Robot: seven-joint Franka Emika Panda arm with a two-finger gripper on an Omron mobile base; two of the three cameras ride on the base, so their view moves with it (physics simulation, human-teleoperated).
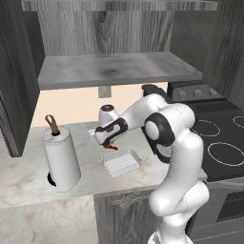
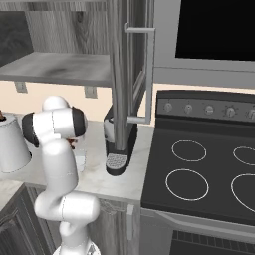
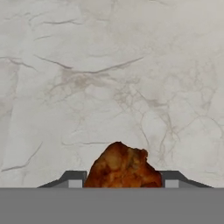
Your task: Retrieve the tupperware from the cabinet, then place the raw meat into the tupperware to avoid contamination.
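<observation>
Meat [image 3: 122,166], a lumpy brown-orange piece with a glossy, mottled surface, is sitting between the two dark fingertips of the gripper [image 3: 123,180], which is clamping it from both sides above the pale marbled worktop [image 3: 109,74]. Beside it, the shallow translucent tupperware [image 1: 122,162] is lying on the worktop, just below the gripper [image 1: 110,146].

No readable text, label, brand, number or sign anywhere: none on the stove [image 2: 199,164] knobs or panel, none on the towel roll [image 1: 61,159], none on the cabinet [image 1: 114,66], none on the counter [image 3: 113,78] beyond the fingers.
</observation>
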